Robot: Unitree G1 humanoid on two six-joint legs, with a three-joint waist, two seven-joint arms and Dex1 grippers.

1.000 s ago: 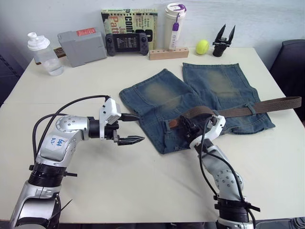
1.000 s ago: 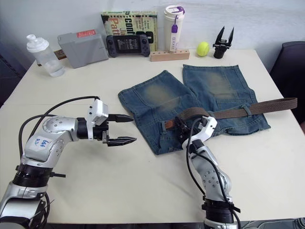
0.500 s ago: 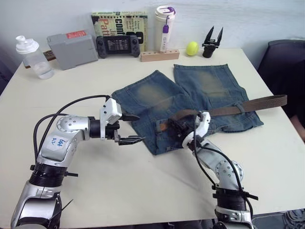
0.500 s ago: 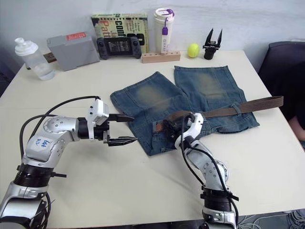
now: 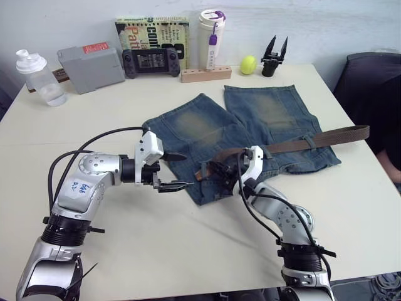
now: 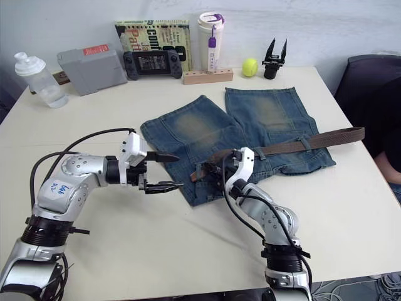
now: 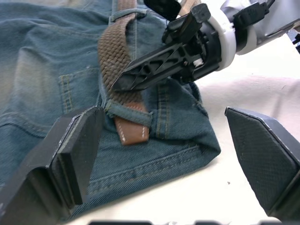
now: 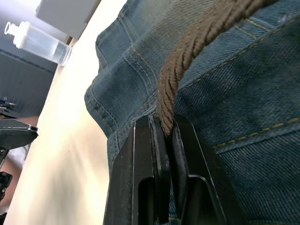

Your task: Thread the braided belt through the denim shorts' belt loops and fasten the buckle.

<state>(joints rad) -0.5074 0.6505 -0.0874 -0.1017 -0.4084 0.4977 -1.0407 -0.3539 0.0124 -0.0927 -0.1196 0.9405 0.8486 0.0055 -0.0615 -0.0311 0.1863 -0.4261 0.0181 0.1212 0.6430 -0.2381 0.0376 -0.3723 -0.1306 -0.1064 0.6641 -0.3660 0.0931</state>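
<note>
The braided belt [image 5: 294, 145] lay along the waistband of the denim shorts [image 5: 250, 125] on the table [image 5: 188, 251], its tan tip [image 7: 132, 131] just through a belt loop [image 7: 127, 110]; the right hand [image 5: 220, 170] was clamped on the strap just behind that loop, and the left hand [image 5: 173, 170] hovered beside the shorts' edge with fingers apart. The woven strap looked limp and light, likely to buckle if pushed. The stiffer tan tip, just ahead of the left hand's fingers, seemed the better place to grip and pull.
</note>
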